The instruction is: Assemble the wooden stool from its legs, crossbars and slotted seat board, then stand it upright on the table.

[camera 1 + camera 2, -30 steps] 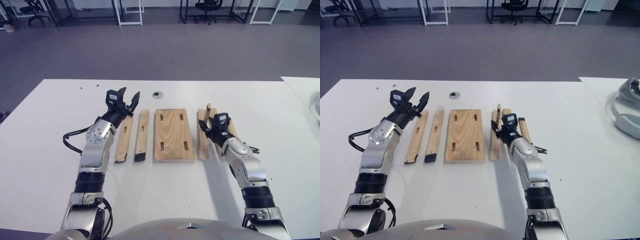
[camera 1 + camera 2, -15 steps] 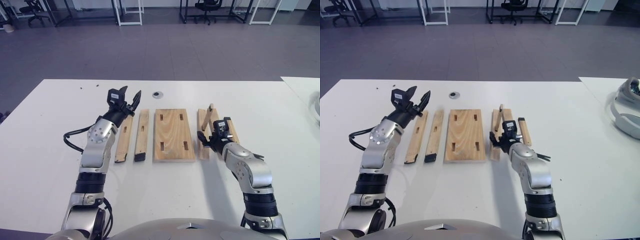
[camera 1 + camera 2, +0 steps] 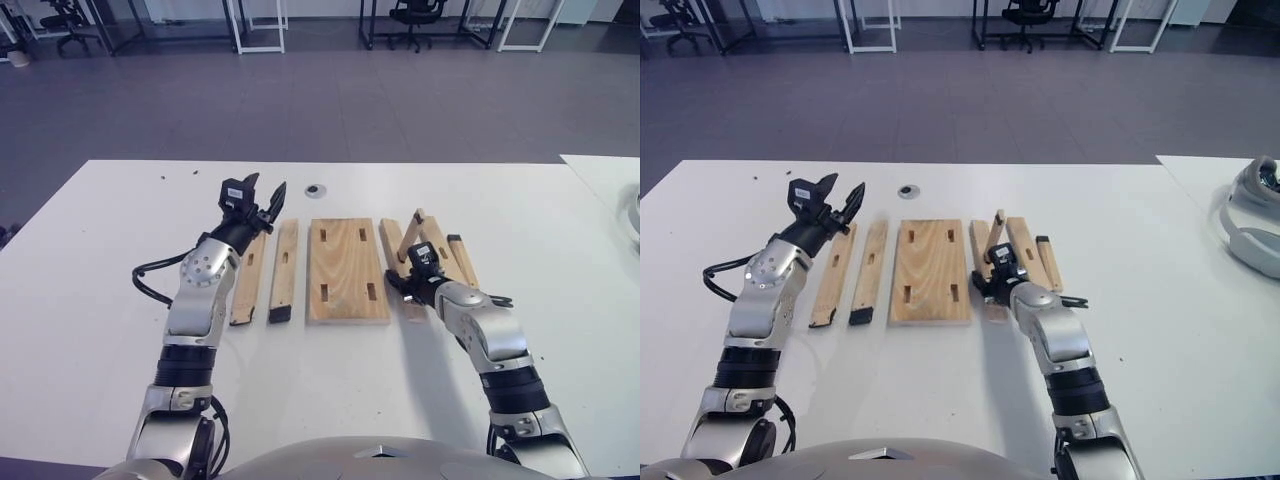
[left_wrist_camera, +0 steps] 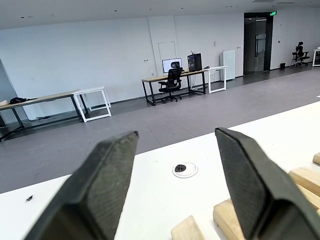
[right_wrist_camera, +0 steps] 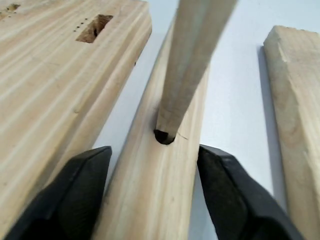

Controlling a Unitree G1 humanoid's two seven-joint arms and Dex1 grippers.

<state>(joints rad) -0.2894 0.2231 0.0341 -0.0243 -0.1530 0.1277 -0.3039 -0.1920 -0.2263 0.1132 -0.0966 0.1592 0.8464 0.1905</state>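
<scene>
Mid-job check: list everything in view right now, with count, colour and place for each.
Table: one, white, under all the parts.
Slotted seat board: one, pale wood, flat at centre.
Left legs: two, pale wood, flat, side by side left of the board.
Held leg: one, pale wood, just right of the board.
Crossbar: one, pale wood, tilted up, one end in the held leg's hole.
Free right leg: one, pale wood, flat, right of the held leg.
Thin stick: one, pale wood, dark far tip, farthest right.
Grommet: one, grey, in the tabletop beyond the board.
Headset-like object: one, white, neighbouring table at right.
Left gripper: one, black, jaws open, near the outer left leg's far end.
Right gripper: one, black, jaws closed on the held leg.
</scene>
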